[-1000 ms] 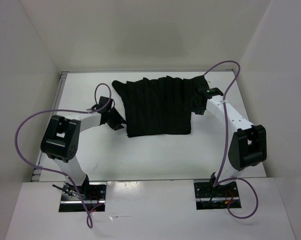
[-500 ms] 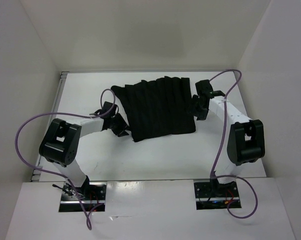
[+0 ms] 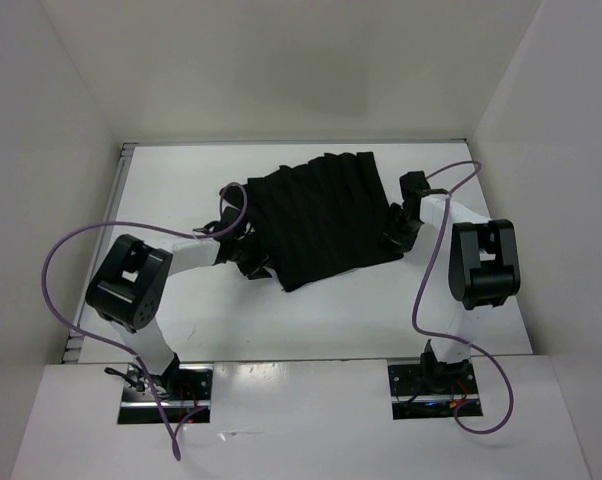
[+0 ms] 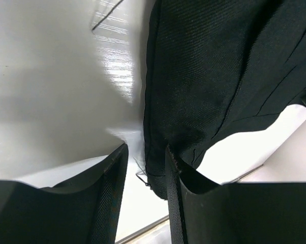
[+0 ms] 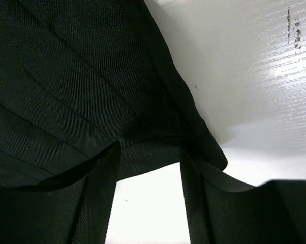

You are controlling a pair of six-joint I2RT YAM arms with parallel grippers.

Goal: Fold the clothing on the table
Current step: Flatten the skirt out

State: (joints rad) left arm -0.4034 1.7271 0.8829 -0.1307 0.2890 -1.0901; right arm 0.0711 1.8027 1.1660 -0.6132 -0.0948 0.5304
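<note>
Left gripper (image 4: 145, 152) and right gripper (image 5: 149, 147) are each part open at an opposite edge of the clothing (image 3: 321, 220), which is stretched over the middle of the table (image 3: 171, 180). I judge it light and limp, so I'd hold the hems near the corners.

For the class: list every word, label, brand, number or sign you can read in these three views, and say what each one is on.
None: no readable text in any view.
The clothing is plain black and the table plain white.
The left arm and right arm show no legible marking.
The dark specks on the table in the right wrist view are scuffs, not writing.
</note>
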